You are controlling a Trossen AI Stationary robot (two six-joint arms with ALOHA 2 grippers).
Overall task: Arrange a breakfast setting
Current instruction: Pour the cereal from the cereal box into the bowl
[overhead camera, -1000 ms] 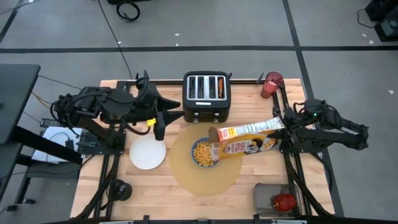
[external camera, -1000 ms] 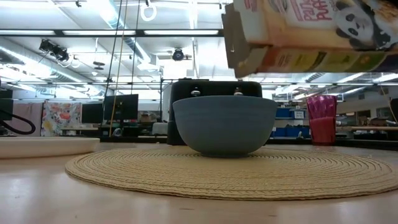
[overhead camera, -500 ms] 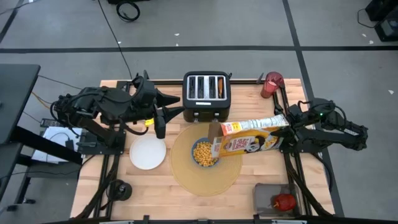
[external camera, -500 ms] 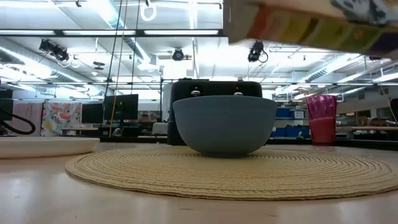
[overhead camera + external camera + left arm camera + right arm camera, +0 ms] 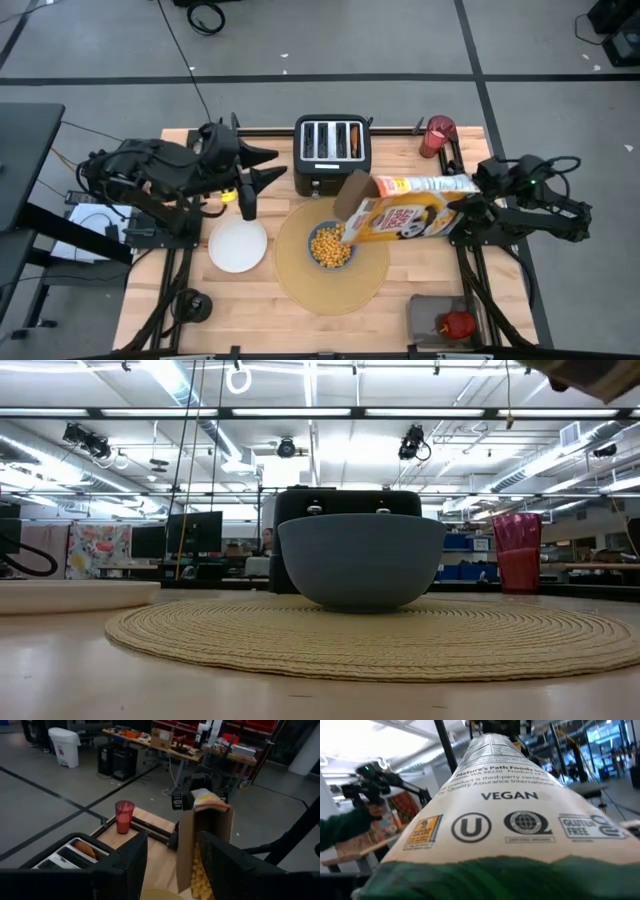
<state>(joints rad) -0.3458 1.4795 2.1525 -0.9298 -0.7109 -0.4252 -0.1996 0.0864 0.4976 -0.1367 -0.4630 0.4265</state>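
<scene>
1. The right gripper gripped the bottom end of the cereal box, its fingers clamped on the carton, holding it in the air, tilted, with the open flap end toward the toaster.
2. The box's open mouth hung well above and to the right of the blue bowl, which sat on the round tan placemat and held yellow cereal puffs.
3. In the left wrist view, more puffs showed inside the open carton.
4. The left gripper hovered above the tabletop between the toaster and the white plate, its fingers parted and holding nothing.
5. The white plate lay on the wood just beside the placemat, on the left arm's side.
6. The translucent red cup stood at the far corner on the right arm's side, well apart from the placemat.
7. The red apple rested in a grey tray at the near edge on the right arm's side.
8. In the low view, the bowl stood upright on the woven mat with the toaster behind it.
</scene>
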